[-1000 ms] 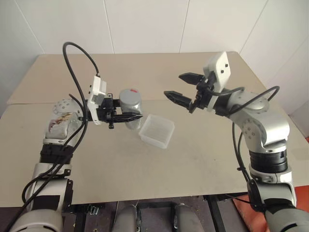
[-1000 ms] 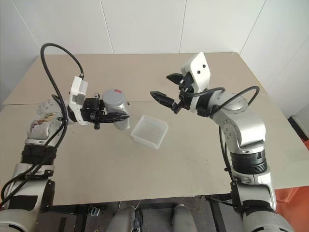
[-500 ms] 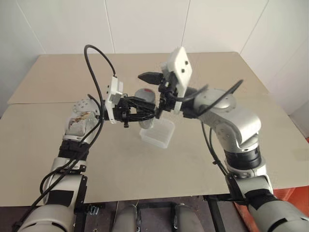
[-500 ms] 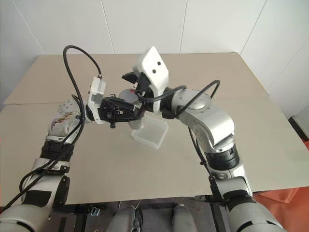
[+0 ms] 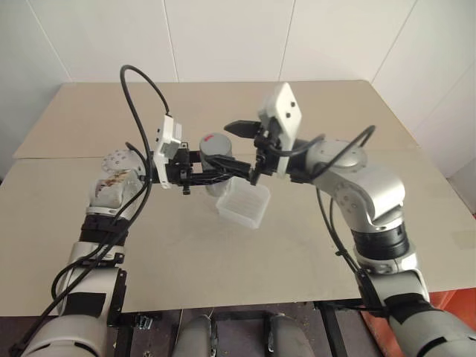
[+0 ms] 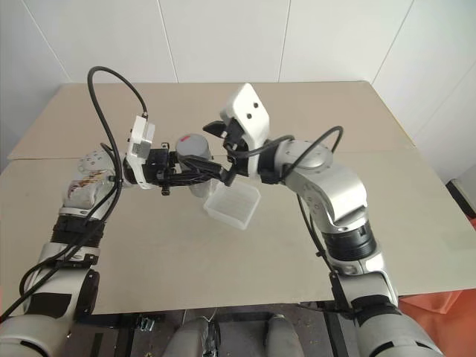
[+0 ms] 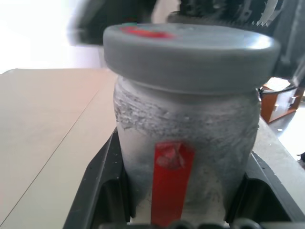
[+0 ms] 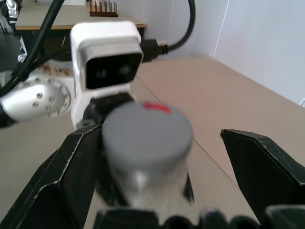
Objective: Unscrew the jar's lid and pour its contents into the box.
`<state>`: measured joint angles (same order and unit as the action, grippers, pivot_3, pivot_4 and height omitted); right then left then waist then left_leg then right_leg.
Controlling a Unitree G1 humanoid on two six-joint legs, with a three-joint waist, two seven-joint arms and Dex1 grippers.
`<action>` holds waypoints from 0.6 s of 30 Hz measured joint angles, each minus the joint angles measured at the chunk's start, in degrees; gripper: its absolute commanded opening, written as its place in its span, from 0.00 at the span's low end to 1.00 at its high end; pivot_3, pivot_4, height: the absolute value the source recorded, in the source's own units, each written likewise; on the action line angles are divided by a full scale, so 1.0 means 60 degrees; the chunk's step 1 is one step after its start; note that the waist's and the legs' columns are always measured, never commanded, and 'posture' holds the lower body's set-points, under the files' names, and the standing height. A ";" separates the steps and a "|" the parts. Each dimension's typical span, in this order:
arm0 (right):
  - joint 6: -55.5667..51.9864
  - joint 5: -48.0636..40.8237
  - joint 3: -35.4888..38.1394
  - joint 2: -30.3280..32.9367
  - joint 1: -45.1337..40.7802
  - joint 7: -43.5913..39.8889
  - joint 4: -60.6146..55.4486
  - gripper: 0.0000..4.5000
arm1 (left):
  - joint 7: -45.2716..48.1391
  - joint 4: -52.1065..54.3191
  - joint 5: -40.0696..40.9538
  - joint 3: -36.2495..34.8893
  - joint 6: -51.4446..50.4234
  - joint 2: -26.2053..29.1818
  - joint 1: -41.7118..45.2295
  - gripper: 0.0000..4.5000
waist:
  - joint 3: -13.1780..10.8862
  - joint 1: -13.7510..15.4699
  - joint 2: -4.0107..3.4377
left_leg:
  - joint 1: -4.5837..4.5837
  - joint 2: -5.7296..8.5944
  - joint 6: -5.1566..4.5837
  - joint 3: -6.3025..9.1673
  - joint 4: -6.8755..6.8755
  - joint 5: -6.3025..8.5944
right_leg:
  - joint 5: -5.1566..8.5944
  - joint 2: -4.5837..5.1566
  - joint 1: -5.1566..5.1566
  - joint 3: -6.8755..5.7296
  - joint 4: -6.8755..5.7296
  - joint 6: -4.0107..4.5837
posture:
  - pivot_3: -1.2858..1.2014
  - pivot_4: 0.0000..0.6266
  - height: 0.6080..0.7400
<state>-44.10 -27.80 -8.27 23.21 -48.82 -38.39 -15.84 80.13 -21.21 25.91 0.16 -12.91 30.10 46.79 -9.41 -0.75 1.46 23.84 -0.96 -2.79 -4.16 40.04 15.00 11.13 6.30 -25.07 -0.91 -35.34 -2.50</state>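
Left eye view: left gripper (image 5: pixel 223 175) clamped jar (image 5: pixel 216 158) upright at frame centre, steadying it for unscrewing. Right gripper (image 5: pixel 245 152) gaped wide, empty, flanking lid (image 5: pixel 214 142), likely to twist. Box (image 5: pixel 243 203) just below, ready for pour.

The jar (image 7: pixel 186 162) is a small frosted-looking clear cylinder with a red strip (image 7: pixel 170 179) running down its side, standing upright in the air above the surface (image 5: pixel 297 245), clamped at its body between the black fingers of the left hand (image 5: pixel 223 175). The lid (image 8: pixel 147 131), a flat round grey cap with a red mark on top, sits on the jar's mouth, level and a little wider than the neck below it. The box (image 5: pixel 243 203), a shallow translucent white square with rounded corners, rests open side up on the surface just below and beside the jar.
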 measured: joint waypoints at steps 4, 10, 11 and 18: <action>-0.0001 0.0043 0.0605 0.0538 0.0270 0.0079 -0.0028 0.99 | 0.0173 0.0071 0.0035 -0.0067 0.0008 0.0114 -0.0069 0.43 | 0.0000 0.0014 0.0000 | 0.0000 0.0000 0.0000 -0.0002 0.0000 0.0000 | 0.0000 0.0000 0.0002 -0.0002 0.0002 0.0000 | 0.52 0.24 1.00; -0.0008 -0.0115 0.0765 0.0864 0.0825 -0.0183 -0.0534 0.99 | 0.0252 0.0074 0.0034 -0.0063 0.0026 0.0068 -0.0089 0.43 | 0.0000 -0.0014 0.0000 | 0.0000 0.0000 0.0000 -0.0002 0.0000 0.0000 | 0.0000 0.0000 0.0001 0.0001 0.0001 0.0000 | 0.52 0.24 1.00; -0.0010 -0.0145 0.0765 0.0920 0.0854 -0.0261 -0.0590 0.99 | 0.0251 0.0074 0.0033 -0.0062 0.0031 0.0050 -0.0089 0.43 | 0.0000 -0.0014 0.0000 | -0.0001 0.0000 0.0000 -0.0002 0.0000 0.0000 | 0.0000 0.0000 0.0001 0.0001 0.0001 0.0000 | 0.52 0.24 1.00; -0.0148 -0.0801 0.0659 0.0421 0.0675 -0.0340 -0.1044 0.99 | 0.0251 0.0073 0.0023 -0.0038 0.0053 -0.0149 -0.0089 0.43 | 0.0000 -0.0021 0.0000 | -0.0001 0.0000 0.0001 0.0001 0.0002 0.0000 | 0.0000 -0.0001 0.0001 0.0001 -0.0003 0.0000 | 0.52 0.24 1.00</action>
<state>-44.98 -32.61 -4.31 25.74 -44.78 -40.43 -22.11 81.63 -20.78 26.05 -0.07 -12.59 29.21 46.26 -9.41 -0.87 1.46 23.83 -0.96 -2.78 -4.16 40.05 14.99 11.13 6.30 -25.07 -0.90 -35.36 -2.50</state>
